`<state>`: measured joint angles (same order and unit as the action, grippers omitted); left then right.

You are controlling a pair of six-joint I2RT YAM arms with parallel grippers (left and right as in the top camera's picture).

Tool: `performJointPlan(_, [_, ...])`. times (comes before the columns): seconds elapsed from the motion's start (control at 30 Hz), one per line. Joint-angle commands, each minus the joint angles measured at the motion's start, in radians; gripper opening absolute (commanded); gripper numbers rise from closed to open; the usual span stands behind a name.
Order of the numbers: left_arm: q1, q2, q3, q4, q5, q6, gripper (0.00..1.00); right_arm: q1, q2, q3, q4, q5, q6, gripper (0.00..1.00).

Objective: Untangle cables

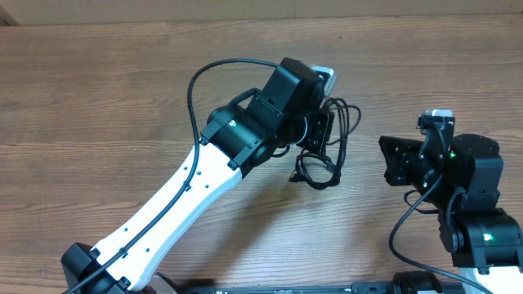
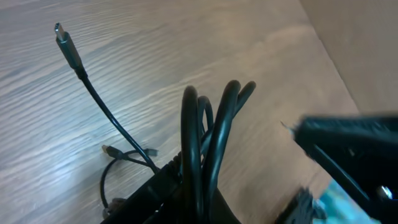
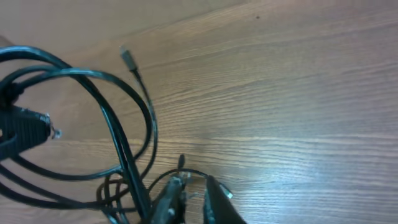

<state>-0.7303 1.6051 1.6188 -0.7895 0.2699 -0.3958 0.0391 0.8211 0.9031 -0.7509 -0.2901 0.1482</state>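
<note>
The cables [image 1: 331, 159] are a bunch of thin black cords near the table's middle. My left gripper [image 1: 325, 126] is shut on the bunch and holds its loops upright [image 2: 205, 130] between the fingers [image 2: 196, 199]. One loose end with a small plug [image 2: 62, 34] sticks out above the wood, and shorter ends curl below. My right gripper [image 1: 386, 161] is to the right of the bunch, apart from it. Its fingers [image 3: 193, 190] are slightly parted with nothing between them. The cable loops [image 3: 118, 124] and a plug [image 3: 127, 56] lie ahead of them.
The wooden table [image 1: 122, 98] stretches left and back to a brown wall [image 1: 245, 8]. The left arm's thick black wire [image 1: 192, 90] arches over the table. The right arm's base [image 1: 482, 229] stands at the front right.
</note>
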Motion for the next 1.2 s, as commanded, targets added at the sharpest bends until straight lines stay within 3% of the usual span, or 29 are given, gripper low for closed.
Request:
performJointPlan(0.0, [0.005, -0.008, 0.022, 0.004, 0.124, 0.185, 0.04, -0.001, -0.006, 0.021, 0.021, -0.071, -0.15, 0.12])
performJointPlan(0.2, [0.005, -0.008, 0.022, 0.003, 0.132, 0.206, 0.04, -0.001, -0.006, 0.021, 0.036, -0.283, -0.341, 0.16])
performJointPlan(0.23, [0.005, -0.008, 0.022, 0.003, 0.132, 0.211, 0.04, -0.001, -0.006, 0.021, 0.036, -0.289, -0.35, 0.23])
performJointPlan(0.3, [0.005, -0.008, 0.022, 0.003, 0.136, 0.214, 0.04, -0.001, -0.006, 0.021, 0.036, -0.287, -0.36, 0.46])
performJointPlan(0.33, [0.005, -0.008, 0.022, 0.003, 0.149, 0.216, 0.04, -0.001, -0.005, 0.021, 0.037, -0.287, -0.36, 0.64])
performJointPlan(0.37, [0.005, -0.008, 0.022, 0.003, 0.161, 0.217, 0.04, -0.001, -0.002, 0.021, 0.039, -0.287, -0.36, 0.73])
performJointPlan(0.4, [0.005, -0.008, 0.022, 0.004, 0.171, 0.217, 0.04, -0.001, 0.0, 0.021, 0.039, -0.285, -0.359, 0.75])
performJointPlan(0.63, [0.005, -0.008, 0.022, -0.025, 0.172, 0.229, 0.04, -0.001, 0.034, 0.021, 0.04, -0.196, -0.336, 0.72])
performJointPlan(0.8, [0.006, -0.008, 0.022, -0.043, 0.161, 0.243, 0.04, -0.001, 0.052, 0.021, 0.05, -0.17, -0.328, 0.61])
performJointPlan(1.17, [0.005, -0.008, 0.022, -0.045, 0.23, 0.243, 0.04, -0.001, 0.081, 0.021, 0.072, -0.035, -0.267, 0.61])
